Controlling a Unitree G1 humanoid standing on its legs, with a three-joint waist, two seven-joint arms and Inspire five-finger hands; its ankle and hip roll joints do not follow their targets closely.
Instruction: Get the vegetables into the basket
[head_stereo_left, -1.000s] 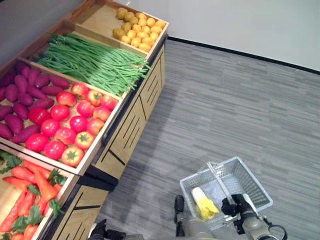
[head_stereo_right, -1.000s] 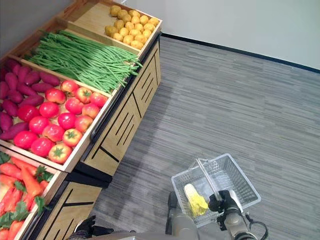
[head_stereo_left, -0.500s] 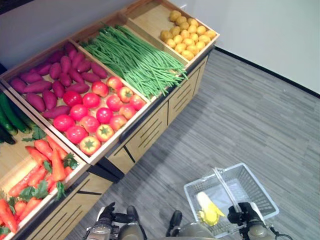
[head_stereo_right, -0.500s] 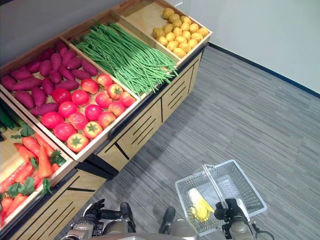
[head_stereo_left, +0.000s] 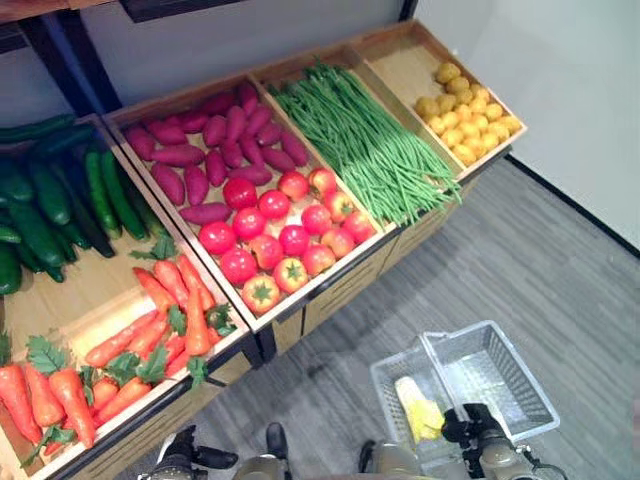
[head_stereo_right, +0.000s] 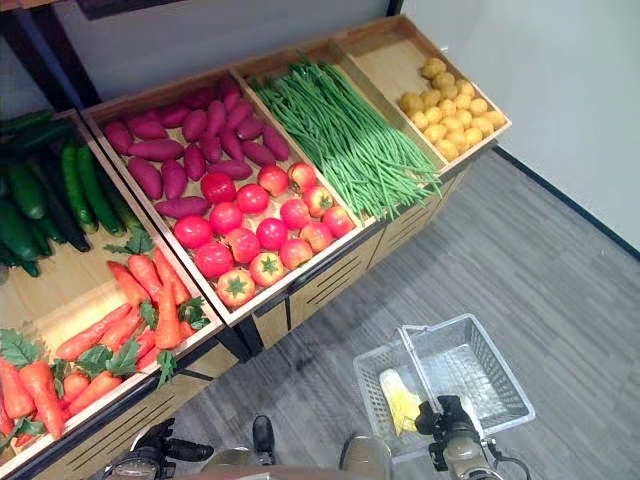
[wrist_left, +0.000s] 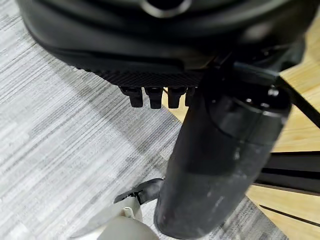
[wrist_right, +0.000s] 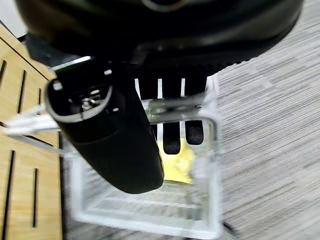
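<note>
A clear wire basket (head_stereo_left: 522, 362) hangs low at my right side, over the grey floor. My right hand (head_stereo_left: 470, 433) is shut on its handle (wrist_right: 175, 104), with the fingers (wrist_right: 172, 135) curled round the bar. A yellow vegetable (head_stereo_left: 419, 410) lies inside the basket, also seen past the fingers as a yellow vegetable (wrist_right: 180, 162). My left hand (head_stereo_left: 186, 460) hangs empty at the lower left, its fingers (wrist_left: 155, 96) relaxed. On the wooden stand in front lie tomatoes (head_stereo_left: 285, 228), carrots (head_stereo_left: 150, 320), sweet potatoes (head_stereo_left: 200, 152), green beans (head_stereo_left: 375, 145), cucumbers (head_stereo_left: 50, 195) and small yellow potatoes (head_stereo_left: 465, 120).
The wooden display stand (head_stereo_left: 345, 290) runs across the left and far side, its slatted front close to my left hand. Grey plank floor (head_stereo_left: 570, 280) opens to the right. A white wall (head_stereo_left: 580, 90) with a dark skirting closes the far right.
The camera has swung left, so the stand now shows the cucumbers and more carrots. The basket stays in my right hand. My left hand is still in sight at the lower edge.
</note>
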